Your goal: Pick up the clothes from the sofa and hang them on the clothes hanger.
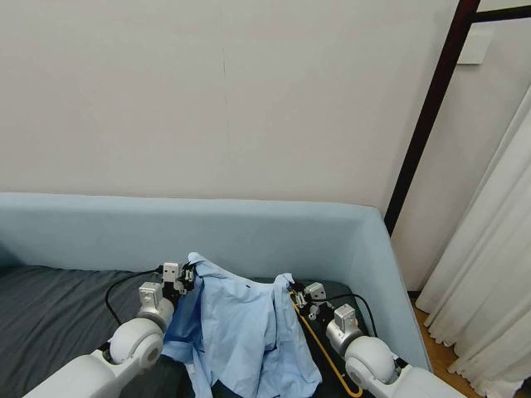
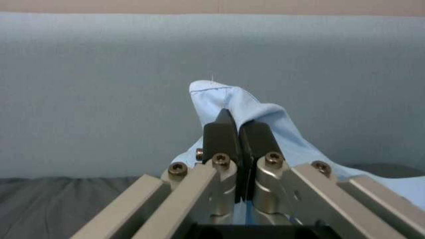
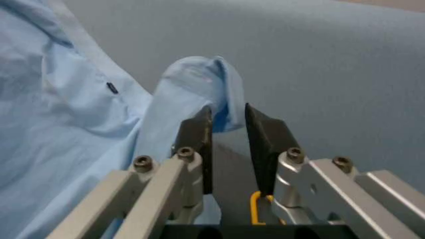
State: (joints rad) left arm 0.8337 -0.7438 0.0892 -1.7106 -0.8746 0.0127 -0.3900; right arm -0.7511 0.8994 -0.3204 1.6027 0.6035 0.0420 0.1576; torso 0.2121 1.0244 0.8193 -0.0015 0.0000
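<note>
A light blue shirt (image 1: pixel 241 332) is held up over the sofa's dark seat, spread between my two grippers. My left gripper (image 1: pixel 187 274) pinches one upper corner; in the left wrist view the left gripper (image 2: pixel 234 122) has its black pads pressed together on a fold of the shirt (image 2: pixel 219 97). My right gripper (image 1: pixel 297 294) is letting go of the other upper corner. In the right wrist view the right gripper (image 3: pixel 228 112) is opening beside a bunched edge of the shirt (image 3: pixel 199 79), with a clear gap between its pads. The rest of the shirt hangs down between my arms.
The sofa has a pale blue backrest (image 1: pixel 249 228) and side wall (image 1: pixel 377 274) around a dark grey seat (image 1: pixel 50 307). A black rack pole (image 1: pixel 431 108) rises at the right, next to a white curtain (image 1: pixel 489 274). A yellow clothes hanger lies by my right arm.
</note>
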